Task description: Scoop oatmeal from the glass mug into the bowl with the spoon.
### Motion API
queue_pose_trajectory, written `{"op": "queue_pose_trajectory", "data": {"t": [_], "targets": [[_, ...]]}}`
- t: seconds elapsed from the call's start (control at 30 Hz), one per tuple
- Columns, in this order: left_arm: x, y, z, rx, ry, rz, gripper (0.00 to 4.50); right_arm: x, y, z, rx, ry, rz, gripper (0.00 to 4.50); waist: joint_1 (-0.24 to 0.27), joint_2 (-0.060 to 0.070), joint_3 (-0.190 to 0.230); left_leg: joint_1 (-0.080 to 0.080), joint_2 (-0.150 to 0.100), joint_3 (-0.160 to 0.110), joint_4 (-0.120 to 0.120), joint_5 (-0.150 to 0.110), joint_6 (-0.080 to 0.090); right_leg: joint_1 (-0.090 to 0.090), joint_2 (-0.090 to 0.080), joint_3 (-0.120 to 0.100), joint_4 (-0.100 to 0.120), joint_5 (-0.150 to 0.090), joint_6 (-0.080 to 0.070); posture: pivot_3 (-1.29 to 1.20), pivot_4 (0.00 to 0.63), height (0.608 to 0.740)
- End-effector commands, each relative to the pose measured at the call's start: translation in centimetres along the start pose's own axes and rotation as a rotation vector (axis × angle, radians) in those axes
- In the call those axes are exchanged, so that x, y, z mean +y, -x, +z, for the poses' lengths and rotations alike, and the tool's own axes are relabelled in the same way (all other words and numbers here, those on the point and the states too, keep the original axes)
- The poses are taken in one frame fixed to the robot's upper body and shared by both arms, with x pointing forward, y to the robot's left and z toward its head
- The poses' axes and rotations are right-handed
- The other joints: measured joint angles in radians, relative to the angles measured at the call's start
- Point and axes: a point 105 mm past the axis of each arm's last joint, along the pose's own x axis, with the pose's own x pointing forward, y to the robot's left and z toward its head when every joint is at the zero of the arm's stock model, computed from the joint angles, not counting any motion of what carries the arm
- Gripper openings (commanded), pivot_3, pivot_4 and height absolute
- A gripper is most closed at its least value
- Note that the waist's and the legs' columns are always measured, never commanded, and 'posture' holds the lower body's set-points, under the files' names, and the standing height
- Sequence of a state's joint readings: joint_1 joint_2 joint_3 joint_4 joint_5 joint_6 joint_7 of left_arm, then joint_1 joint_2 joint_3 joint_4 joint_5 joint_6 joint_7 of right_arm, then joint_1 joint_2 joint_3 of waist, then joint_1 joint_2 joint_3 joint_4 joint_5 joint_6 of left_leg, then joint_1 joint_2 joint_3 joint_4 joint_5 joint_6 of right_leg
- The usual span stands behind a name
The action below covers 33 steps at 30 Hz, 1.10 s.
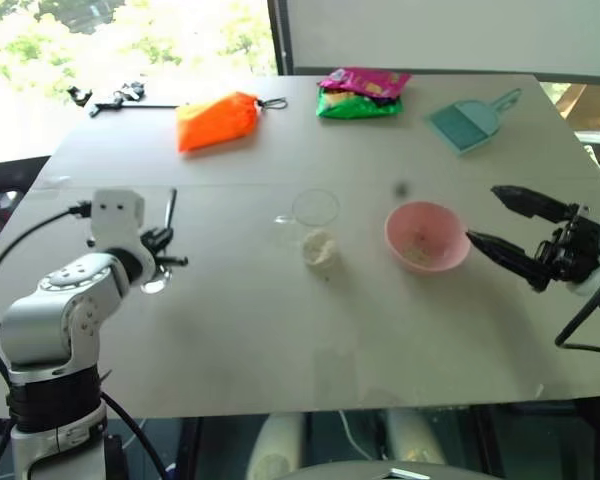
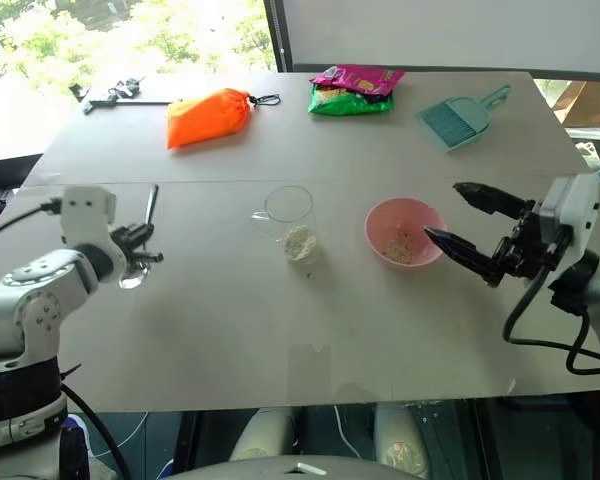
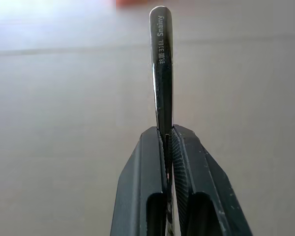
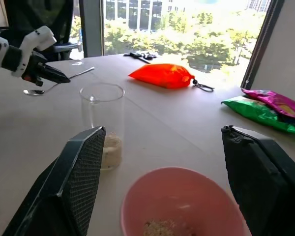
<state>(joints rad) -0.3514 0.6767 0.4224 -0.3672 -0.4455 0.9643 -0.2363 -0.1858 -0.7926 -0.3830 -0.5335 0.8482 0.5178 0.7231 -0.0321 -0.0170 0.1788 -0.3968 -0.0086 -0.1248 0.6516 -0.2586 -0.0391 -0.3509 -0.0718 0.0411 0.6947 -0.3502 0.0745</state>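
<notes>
From my head camera, my left gripper [image 1: 170,252] sits at about nine o'clock on the pale grey table [image 1: 240,340], its two black fingers pinched tight on the slim shiny silver metal spoon [image 1: 166,238], whose handle points away toward twelve and whose oval bowl hangs nearest me, just above the tabletop. Near the middle stands the small clear glass mug [image 1: 315,228], with the pale beige flaky oatmeal [image 1: 320,247] heaped in its bottom. Just beside it at three o'clock is the round pale pink bowl [image 1: 426,236], a few oat specks lying inside. My right gripper [image 1: 487,217] hovers at three o'clock of that bowl, fingers spread wide and holding nothing, tips aimed at the rim without touching. Along the far edge lie a bright orange drawstring pouch [image 1: 217,120] at eleven, a magenta and green snack packet [image 1: 360,93] at twelve, and a teal plastic dustpan [image 1: 468,120] at one. Through my left wrist camera, my ribbed fingers [image 3: 187,172] press flat against the spoon's dark handle, which rises straight out between them with its engraved end free. Through my right wrist camera, my two pads stand far apart, framing the pink bowl close below, the mug beyond it, and my other gripper holding the spoon farther off.
</notes>
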Motion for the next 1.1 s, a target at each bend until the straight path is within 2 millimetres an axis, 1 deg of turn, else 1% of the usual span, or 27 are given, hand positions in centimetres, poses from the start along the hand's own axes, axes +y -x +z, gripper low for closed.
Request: {"op": "queue_pose_trajectory", "data": {"t": [0.03,0.07,0.13,0.17,0.2,0.23,0.3,0.37,0.43,0.47,0.53,0.57,0.7,0.77,0.97,1.07,1.1], "targets": [[-2.7,0.9,7.4,-0.304,-0.152,-0.119,0.02,-0.9,-1.9,2.4,0.085,0.059,-0.122,3.81,0.005,0.000,0.000,-0.001,0.000,0.000,0.000,0.000,0.000,0.000,0.000,0.000,0.000,0.000,0.000,0.00,0.150,0.740],[-3.0,0.8,8.1,-0.331,-0.168,-0.133,0.02,-0.9,-2.3,2.6,0.109,0.053,-0.112,3.81,0.006,0.000,0.000,-0.001,-0.001,0.000,0.000,0.000,0.000,-0.001,0.000,0.000,-0.001,0.000,0.000,0.00,0.150,0.740],[-4.7,0.9,9.6,-0.400,-0.276,-0.195,0.02,0.4,-3.9,4.3,0.045,-0.015,0.026,3.81,0.005,0.000,0.000,-0.001,-0.001,0.000,-0.001,0.000,0.000,-0.001,0.000,0.000,-0.002,0.000,0.000,0.00,0.150,0.740],[-5.9,0.9,10.3,-0.442,-0.314,-0.244,0.02,0.5,-4.8,5.2,0.001,-0.071,0.057,3.81,-0.003,0.000,0.000,-0.001,0.000,0.000,-0.001,0.000,0.000,-0.001,0.000,0.000,-0.002,0.000,0.000,0.00,0.150,0.740],[-7.5,0.8,11.2,-0.490,-0.379,-0.298,0.02,0.1,-6.5,6.1,-0.044,-0.137,0.050,3.81,-0.008,0.000,0.000,-0.001,0.000,0.001,-0.002,0.000,0.000,-0.001,0.000,0.000,-0.002,0.000,0.000,0.00,0.150,0.740],[-8.5,0.8,11.7,-0.521,-0.420,-0.332,0.02,-0.2,-7.6,6.7,-0.060,-0.181,0.038,3.81,-0.013,-0.001,0.001,-0.002,0.000,0.001,-0.002,0.000,0.000,-0.001,0.000,0.000,-0.002,0.000,0.000,0.00,0.150,0.740],[-10.2,0.6,12.3,-0.577,-0.495,-0.392,0.02,-0.4,-9.5,7.2,-0.068,-0.242,0.028,3.81,-0.013,-0.001,0.001,-0.003,0.000,0.001,-0.002,0.000,0.000,-0.003,0.001,0.000,-0.001,0.000,0.000,0.00,0.150,0.740],[-11.9,0.4,13.1,-0.645,-0.517,-0.466,0.02,0.5,-11.8,7.6,-0.099,-0.350,0.082,3.81,-0.013,-0.001,0.001,-0.003,0.000,0.001,-0.003,0.000,0.000,-0.004,0.001,0.000,-0.001,0.000,0.000,0.00,0.150,0.740],[-13.0,0.4,14.0,-0.699,-0.548,-0.511,0.02,1.1,-13.7,7.6,-0.106,-0.429,0.106,3.81,-0.013,-0.001,0.001,-0.005,0.000,0.001,-0.003,0.000,0.000,-0.006,0.000,0.000,-0.001,0.000,0.000,0.00,0.150,0.740],[-13.3,0.5,14.3,-0.718,-0.556,-0.527,0.02,1.3,-14.2,7.5,-0.104,-0.431,0.104,3.81,-0.015,-0.001,0.001,-0.009,0.000,0.001,-0.003,0.000,0.000,-0.010,0.001,0.000,0.000,0.000,0.000,0.00,0.150,0.740],[-13.6,0.5,14.6,-0.742,-0.571,-0.550,0.02,1.4,-14.9,7.6,-0.118,-0.441,0.105,3.81,-0.020,0.000,0.001,-0.020,0.000,0.000,0.001,0.000,0.000,-0.020,0.001,-0.001,0.003,0.000,0.000,0.00,0.150,0.740],[-13.7,0.6,14.7,-0.749,-0.581,-0.561,0.02,1.4,-15.2,7.7,-0.128,-0.452,0.101,3.81,-0.023,0.000,0.001,-0.022,-0.001,0.000,0.002,0.000,0.000,-0.022,0.001,-0.001,0.003,0.000,0.000,0.00,0.150,0.740],[-14.4,1.0,14.6,-0.780,-0.609,-0.597,0.02,1.2,-16.1,8.2,-0.167,-0.495,0.092,3.81,-0.040,0.000,0.001,-0.022,-0.002,0.000,0.001,0.000,0.000,-0.022,0.000,-0.001,0.003,0.000,0.000,0.00,0.150,0.740],[-15.1,1.4,14.2,-0.787,-0.635,-0.627,0.02,1.0,-16.4,8.5,-0.195,-0.524,0.088,3.81,-0.045,0.000,0.001,-0.022,-0.002,-0.001,0.001,0.000,0.000,-0.022,0.000,-0.002,0.003,0.000,0.000,0.00,0.150,0.740],[-15.7,1.8,14.0,-0.796,-0.636,-0.656,0.02,1.1,-16.7,8.5,-0.199,-0.540,0.101,3.81,-0.064,0.000,0.001,-0.021,-0.002,-0.001,0.003,0.001,0.000,-0.022,0.001,-0.001,0.005,0.000,0.000,0.00,0.150,0.740],[-15.9,2.0,13.8,-0.794,-0.638,-0.665,0.00,1.3,-16.6,8.8,-0.207,-0.542,0.120,2.98,-0.066,0.000,0.001,-0.021,-0.002,-0.001,0.003,0.001,0.000,-0.022,0.001,-0.001,0.007,0.000,0.000,0.00,0.150,0.740],[-16.0,2.0,13.8,-0.793,-0.636,-0.667,0.00,1.3,-16.6,8.8,-0.205,-0.539,0.122,2.49,-0.068,0.000,0.001,-0.021,-0.002,-0.001,0.003,0.001,0.000,-0.022,0.001,-0.001,0.008,0.000,0.000,0.00,0.150,0.740]]}}
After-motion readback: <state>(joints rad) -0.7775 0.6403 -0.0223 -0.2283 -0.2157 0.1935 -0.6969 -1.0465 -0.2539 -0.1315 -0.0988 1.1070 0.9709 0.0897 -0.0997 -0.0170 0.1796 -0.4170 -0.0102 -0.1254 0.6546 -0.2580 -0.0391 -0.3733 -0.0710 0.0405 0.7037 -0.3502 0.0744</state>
